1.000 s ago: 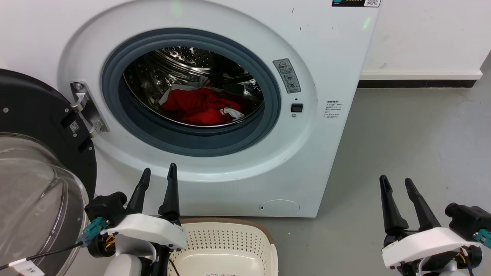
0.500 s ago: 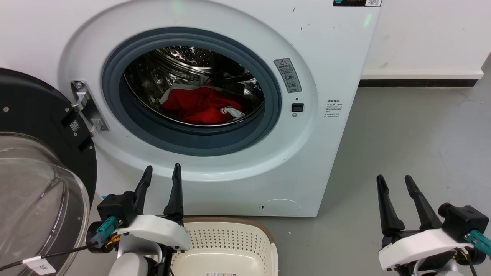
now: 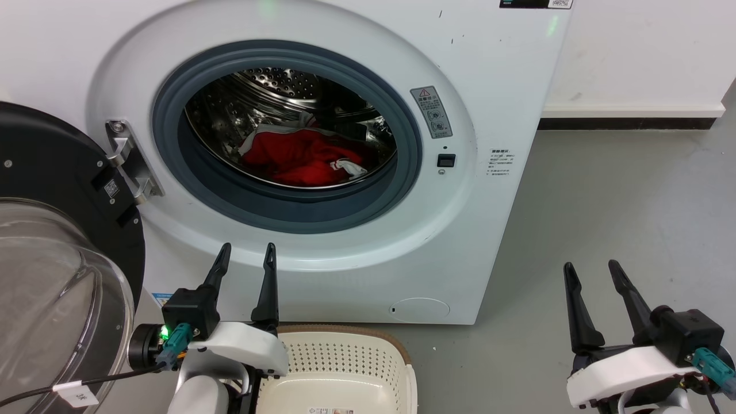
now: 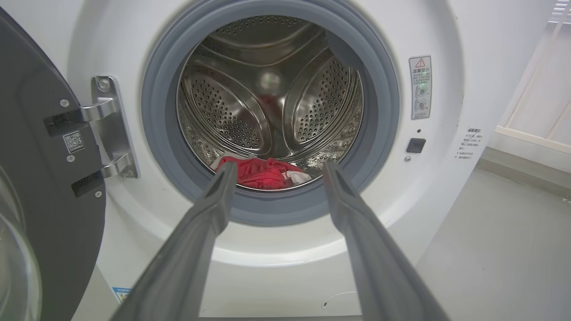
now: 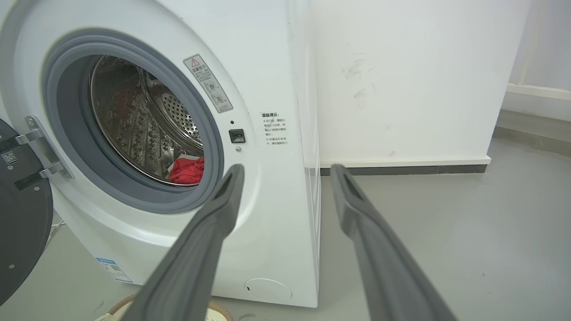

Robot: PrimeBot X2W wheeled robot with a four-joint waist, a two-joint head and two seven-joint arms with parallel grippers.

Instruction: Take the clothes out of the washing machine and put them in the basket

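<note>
The clothes (image 3: 299,158), a red garment with white trim, lie crumpled at the bottom of the steel drum of the white washing machine (image 3: 471,230); they also show as clothes (image 4: 261,171) and clothes (image 5: 187,170) in the wrist views. The machine's door (image 3: 52,241) hangs open at the left. The cream basket (image 3: 339,374) with a brown rim stands on the floor just before the machine. My left gripper (image 3: 246,252) is open, low in front of the machine's face, below the drum opening. My right gripper (image 3: 592,270) is open over the floor to the machine's right.
The open glass door takes up the space at the left, close beside my left arm. Grey floor (image 3: 621,201) stretches to the right of the machine up to a white wall with a dark skirting (image 3: 627,123).
My left gripper has shifted a little to the right and turned at the wrist, fingers rising slightly. The right gripper has barely moved. The clothes lie as before.
</note>
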